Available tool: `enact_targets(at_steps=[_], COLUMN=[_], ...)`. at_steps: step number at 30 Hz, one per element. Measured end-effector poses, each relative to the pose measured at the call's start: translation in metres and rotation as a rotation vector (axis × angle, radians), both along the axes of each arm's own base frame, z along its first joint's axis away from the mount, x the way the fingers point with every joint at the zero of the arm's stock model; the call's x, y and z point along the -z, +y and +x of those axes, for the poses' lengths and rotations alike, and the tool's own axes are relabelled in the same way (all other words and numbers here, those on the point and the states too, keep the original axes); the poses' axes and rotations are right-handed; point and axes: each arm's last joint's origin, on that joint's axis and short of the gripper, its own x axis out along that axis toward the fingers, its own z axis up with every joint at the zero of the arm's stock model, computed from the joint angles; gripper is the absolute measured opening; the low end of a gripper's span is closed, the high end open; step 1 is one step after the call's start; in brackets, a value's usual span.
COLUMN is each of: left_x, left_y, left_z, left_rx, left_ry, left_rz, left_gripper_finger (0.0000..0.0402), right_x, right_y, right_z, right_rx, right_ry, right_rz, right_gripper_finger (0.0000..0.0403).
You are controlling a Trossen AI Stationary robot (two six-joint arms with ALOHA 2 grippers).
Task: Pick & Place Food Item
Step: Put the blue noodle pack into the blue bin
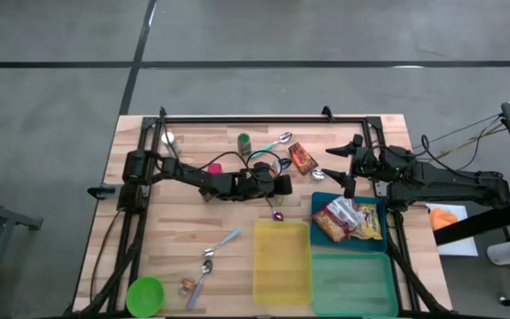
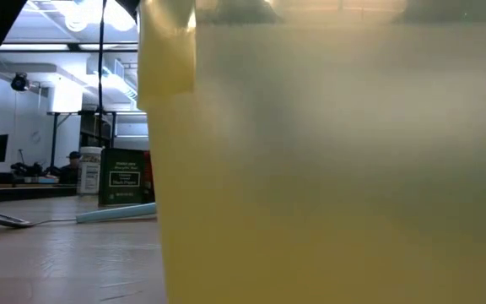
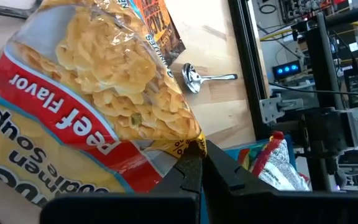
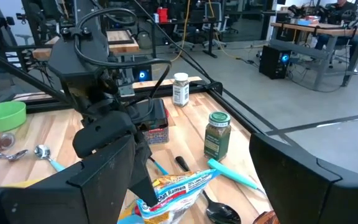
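My left gripper [image 1: 277,186] reaches over the table's middle and is shut on a ramen noodle soup packet [image 3: 98,93], red, white and yellow. The right wrist view shows the same packet [image 4: 176,190] below that arm. A blue tray [image 1: 326,202] at the right holds more ramen packets [image 1: 348,221]. My right gripper [image 1: 336,167] waits open just beyond the blue tray's far edge, with nothing between its fingers. My left gripper pinches the packet's yellow sealed edge [image 3: 188,144], at a corner, between its two shut fingers [image 3: 194,171]. The fingers come from the table's left, slanting down. The packet hangs tilted below them; whether its lower end touches the table cannot be told.
A yellow tray [image 1: 282,261] and a green tray [image 1: 352,283] stand at the near right; the yellow tray's wall [image 2: 327,169] fills the low view. Also on the table are a snack packet [image 1: 301,158], a spice jar [image 1: 244,142], several spoons and a green bowl [image 1: 144,295].
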Motion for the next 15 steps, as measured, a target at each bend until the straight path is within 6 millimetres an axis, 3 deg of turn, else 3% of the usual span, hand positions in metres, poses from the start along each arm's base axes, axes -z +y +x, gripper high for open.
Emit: enact_targets(at_steps=[8,15], left_x=[0.0001,0.0003], left_y=[-0.001,-0.0011], left_z=[0.0,-0.0002], left_rx=[0.003,0.003], left_ry=[0.001,0.004], left_rz=[0.001,0.001], left_gripper_finger=[0.0016,0.0099], right_x=[0.0001,0.0001], right_y=[0.0,0.0], right_z=[0.0,0.0], right_rx=[0.0,0.0], right_ry=[0.001,0.0], right_rz=[0.0,0.001], right_gripper_finger=[0.0316,0.0315])
